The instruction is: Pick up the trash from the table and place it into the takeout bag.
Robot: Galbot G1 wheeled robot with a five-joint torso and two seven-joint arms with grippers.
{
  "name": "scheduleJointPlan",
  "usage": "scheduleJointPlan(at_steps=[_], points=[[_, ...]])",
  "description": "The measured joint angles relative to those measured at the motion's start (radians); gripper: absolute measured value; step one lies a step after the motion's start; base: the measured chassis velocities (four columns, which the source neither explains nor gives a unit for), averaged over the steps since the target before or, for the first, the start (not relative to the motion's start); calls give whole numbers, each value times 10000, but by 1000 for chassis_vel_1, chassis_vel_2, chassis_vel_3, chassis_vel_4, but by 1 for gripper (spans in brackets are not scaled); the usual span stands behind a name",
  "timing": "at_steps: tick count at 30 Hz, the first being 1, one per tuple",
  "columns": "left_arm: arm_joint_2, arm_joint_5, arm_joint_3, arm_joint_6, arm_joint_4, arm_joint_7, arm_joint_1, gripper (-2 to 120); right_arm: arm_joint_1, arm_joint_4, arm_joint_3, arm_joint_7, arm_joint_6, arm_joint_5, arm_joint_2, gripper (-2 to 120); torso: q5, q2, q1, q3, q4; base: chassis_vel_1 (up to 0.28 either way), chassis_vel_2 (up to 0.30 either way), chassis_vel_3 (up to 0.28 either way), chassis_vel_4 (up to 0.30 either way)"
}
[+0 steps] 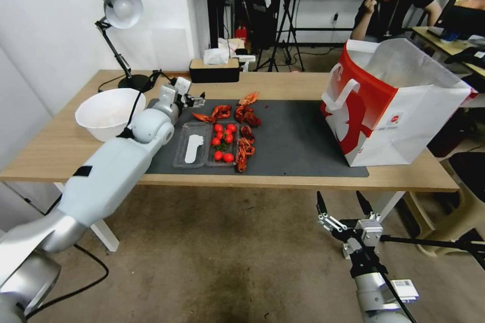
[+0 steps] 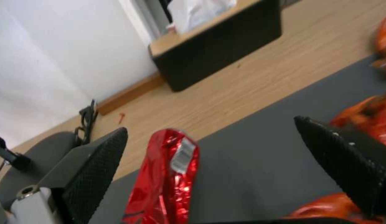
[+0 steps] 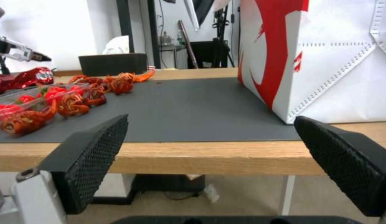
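Light-wood tabletop (image 1: 303, 86), grey mat: left end effector (image 2: 209, 149) spread wide, above red foil wrapper (image 2: 166, 177); right end effector (image 1: 344, 205) spread, idle in front of tabletop edge.

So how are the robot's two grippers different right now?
The left gripper is stretched out over the table at the far edge of the dark mat, its fingers above a shiny red wrapper. The right gripper is held in front of the table's front edge, with nothing between its fingers. Both are open.
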Motion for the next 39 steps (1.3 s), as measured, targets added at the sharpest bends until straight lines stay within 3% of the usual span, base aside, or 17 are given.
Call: scheduleJointPlan(at_steps=[3, 5, 12, 19, 31, 39], points=[[-85, 37, 264, 314, 672, 271, -419, 100, 4, -49, 22, 8, 9, 14, -18, 100, -1, 0, 0, 0, -2, 0, 0, 0, 0], [-239, 335, 546, 775, 1563, 732, -1031, 100, 27, -121, 22, 12, 28, 19, -11, 100, 0, 0, 0, 0, -3, 0, 0, 0, 0], [-509, 1052, 839, 1429, 2672, 1254, -1715, 100, 48, -213, -1, 13, 68, 23, 9, 100, 0, 1, -1, 0, -3, 0, 0, 0, 0], [-481, 1558, 838, 2257, 2980, 2266, -1880, 100, 0, -227, 4, 17, 190, 31, -5, 100, -1, 1, -1, 0, -2, 0, 0, 0, 0], [-545, 1563, 938, 2361, 3527, 2382, -2121, 98, -32, -223, -38, 8, 223, 29, 7, 100, 1, 2, -2, -1, -2, 0, 0, 0, 0], [-608, 1764, 1044, 2350, 3953, 2620, -2197, 72, -14, -233, -47, 4, 226, 29, 0, 100, 0, 2, -2, -1, -3, 0, 0, 0, 0]])
